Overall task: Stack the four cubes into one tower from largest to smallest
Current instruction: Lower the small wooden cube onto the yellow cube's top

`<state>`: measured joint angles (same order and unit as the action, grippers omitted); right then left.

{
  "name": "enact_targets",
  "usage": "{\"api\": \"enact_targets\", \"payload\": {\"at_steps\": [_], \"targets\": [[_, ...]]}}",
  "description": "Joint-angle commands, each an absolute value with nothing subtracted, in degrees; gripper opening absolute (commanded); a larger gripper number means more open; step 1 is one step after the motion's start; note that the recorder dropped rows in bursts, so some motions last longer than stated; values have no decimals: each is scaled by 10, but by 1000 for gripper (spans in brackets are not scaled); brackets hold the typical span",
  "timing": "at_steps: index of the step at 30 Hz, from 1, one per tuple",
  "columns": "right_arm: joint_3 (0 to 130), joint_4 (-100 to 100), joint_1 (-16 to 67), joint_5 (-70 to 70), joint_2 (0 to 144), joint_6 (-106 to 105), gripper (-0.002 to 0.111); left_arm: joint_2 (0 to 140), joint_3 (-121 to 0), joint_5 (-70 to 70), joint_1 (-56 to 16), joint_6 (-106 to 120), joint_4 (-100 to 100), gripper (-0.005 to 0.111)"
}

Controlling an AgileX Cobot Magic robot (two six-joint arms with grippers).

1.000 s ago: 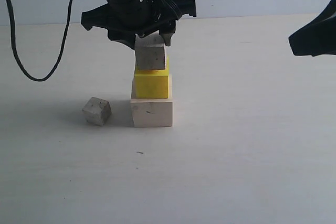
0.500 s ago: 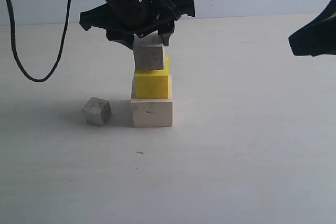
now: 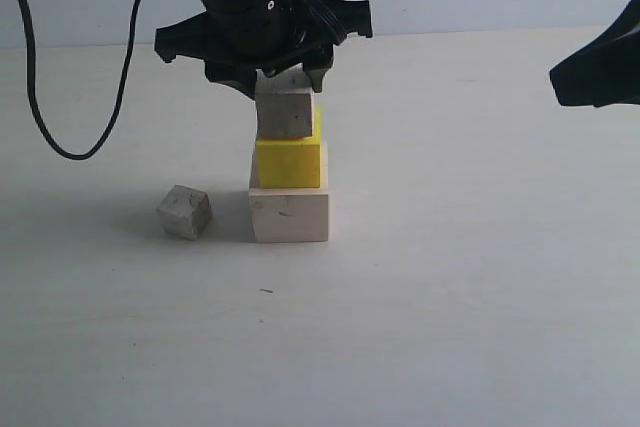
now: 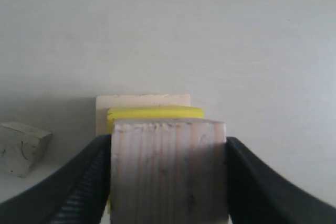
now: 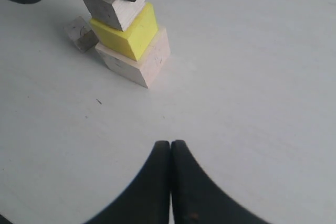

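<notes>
Small pale greyish wooden cube (image 3: 286,112) is clamped between the ribbed black fingers (image 4: 86,182) of the left gripper (image 3: 284,79), one finger on each side face. Over the last second it has dipped a little and now sits at the top face of the medium bright yellow cube (image 3: 290,162), touching it or very nearly so; I cannot tell which. It lies slightly toward the yellow cube's left edge. The yellow cube rests on the large pale unpainted wooden cube (image 3: 289,215), so the tower's third level looks ready for release. A second small greyish wooden cube (image 3: 184,212) waits on the table (image 3: 450,297) just left of the base, the last to go. The right gripper (image 5: 170,148) hangs well off to the right, fingers pressed together, holding nothing.
</notes>
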<state>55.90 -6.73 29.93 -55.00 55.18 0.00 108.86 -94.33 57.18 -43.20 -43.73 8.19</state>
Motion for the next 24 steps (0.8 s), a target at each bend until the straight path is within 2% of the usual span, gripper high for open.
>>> {"api": "enact_targets", "payload": {"at_steps": [1, 13, 15, 19, 21, 24], "targets": [[557, -69, 300, -543, 547, 0, 0, 1086, -946, 569, -434, -441, 89, 0], [557, -71, 300, -543, 547, 0, 0, 1086, -946, 573, -434, -439, 82, 0], [557, -71, 300, -543, 547, 0, 0, 1086, -946, 574, -434, -437, 80, 4], [557, -71, 300, -544, 547, 0, 0, 1086, -946, 582, -434, -437, 78, 38], [557, -71, 300, -544, 547, 0, 0, 1086, -946, 583, -434, -437, 78, 50], [557, -71, 300, -544, 547, 0, 0, 1086, -946, 583, -434, -437, 78, 58]]}}
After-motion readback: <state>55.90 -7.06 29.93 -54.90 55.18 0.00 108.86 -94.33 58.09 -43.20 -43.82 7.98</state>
